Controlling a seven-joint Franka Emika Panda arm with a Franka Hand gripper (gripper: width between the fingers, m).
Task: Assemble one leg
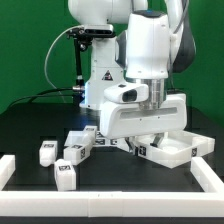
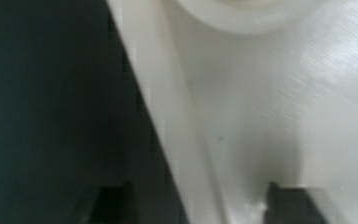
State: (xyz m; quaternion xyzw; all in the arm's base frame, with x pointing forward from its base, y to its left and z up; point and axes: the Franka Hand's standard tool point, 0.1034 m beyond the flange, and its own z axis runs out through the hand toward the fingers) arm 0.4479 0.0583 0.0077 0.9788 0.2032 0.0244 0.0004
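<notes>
The white Franka arm (image 1: pixel 150 45) rises from its base at the back of the black table (image 1: pixel 30 125). It folds forward so that the wrist points straight down, with the broad white hand held level and low over the work. The two-finger gripper (image 1: pixel 150 135) hangs at the near edge of a large white square tray-like plastic part (image 1: pixel 185 148). In the exterior view this part lies flat at about 4 o'clock from the hand.

In the wrist view the gripper (image 2: pixel 202 200) shows two dark fingertips (image 2: pixel 114 200) set apart. A pale white slab of the tray-like part (image 2: pixel 282 110) fills the right part of the gap between them, with the dark table in the left part. The jaws do not yet press on that slab.

The small white stubby rectangular plastic blocks with black-and-white square tags, the legs, lie loose on the table, all apart from the gripper. From the hand in the exterior view, one leg (image 1: pixel 47 152) sits far out to the left and another (image 1: pixel 76 150) lies nearer on the same line. A third (image 1: pixel 66 176) lies at about 8 o'clock, near the low white rail (image 1: pixel 110 205) that borders the table.
</notes>
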